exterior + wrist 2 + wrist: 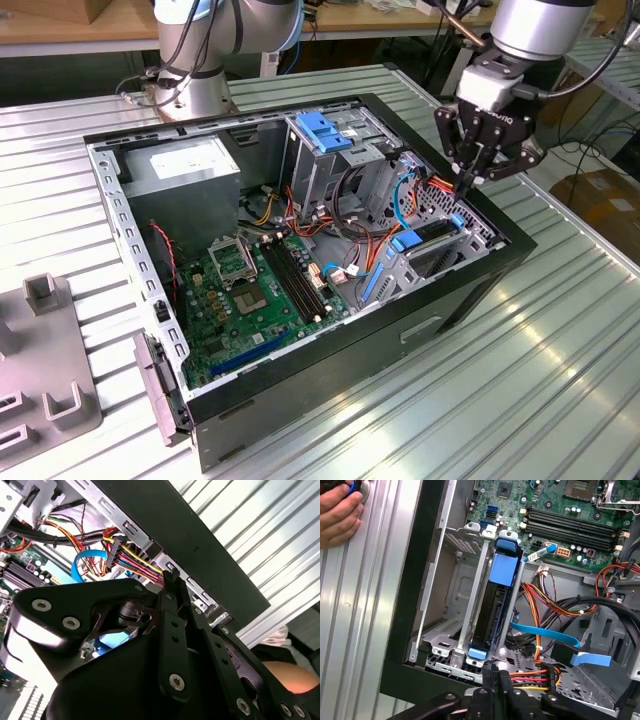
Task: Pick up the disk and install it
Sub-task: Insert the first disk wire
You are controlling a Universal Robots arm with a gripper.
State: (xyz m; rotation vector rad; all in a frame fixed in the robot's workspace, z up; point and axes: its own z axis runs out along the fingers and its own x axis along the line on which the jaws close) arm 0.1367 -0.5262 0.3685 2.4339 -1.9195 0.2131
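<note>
- The robot arm [195, 60] is seen rising as a silver column at the exterior view's upper left.
- Its silver wrist [540, 25] is held at the exterior view's upper right and is pointed downward.
- The black gripper [468, 178] is hung straight below the wrist, with its linkages spread wide at the knuckles.
- The fingers [170, 630] are pressed together at the tips, and nothing is seen clamped between them.

Disk [487, 615] mostly hidden inside drive cage [470, 605]
</note>
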